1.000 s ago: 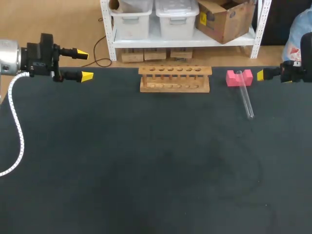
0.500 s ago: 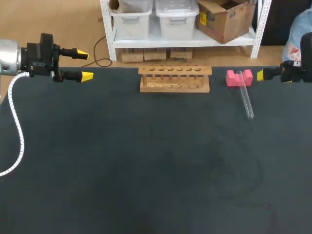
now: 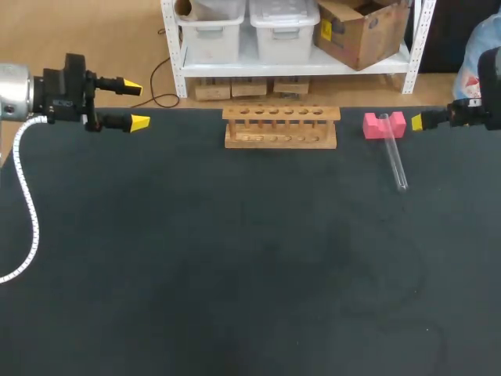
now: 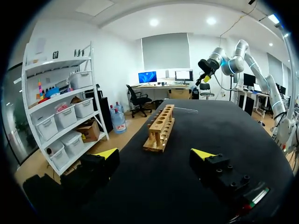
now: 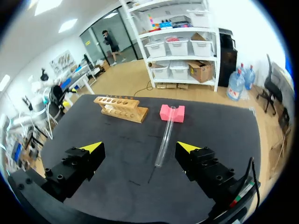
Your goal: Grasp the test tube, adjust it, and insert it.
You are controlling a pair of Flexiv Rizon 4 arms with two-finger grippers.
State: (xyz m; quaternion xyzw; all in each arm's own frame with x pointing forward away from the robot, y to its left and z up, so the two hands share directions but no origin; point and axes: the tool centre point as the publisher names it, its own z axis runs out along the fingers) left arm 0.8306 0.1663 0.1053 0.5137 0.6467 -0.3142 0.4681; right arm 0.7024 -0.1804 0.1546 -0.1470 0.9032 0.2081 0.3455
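Over the counter's [image 3: 235,258] far left corner the left gripper [image 3: 135,103] hangs with its fingers spread wide and nothing between them. At the middle of the far edge stands the wooden rack [image 3: 281,127], a row of holes along its top. Toward the far right corner sits a pink block [image 3: 383,125]. The test tube [image 3: 396,159] lies on the counter with one end propped in the block's notch, the other end pointing toward the near edge. At the far right edge the right gripper [image 5: 140,147] is open wide and empty, apart from the tube, which lies ahead of it.
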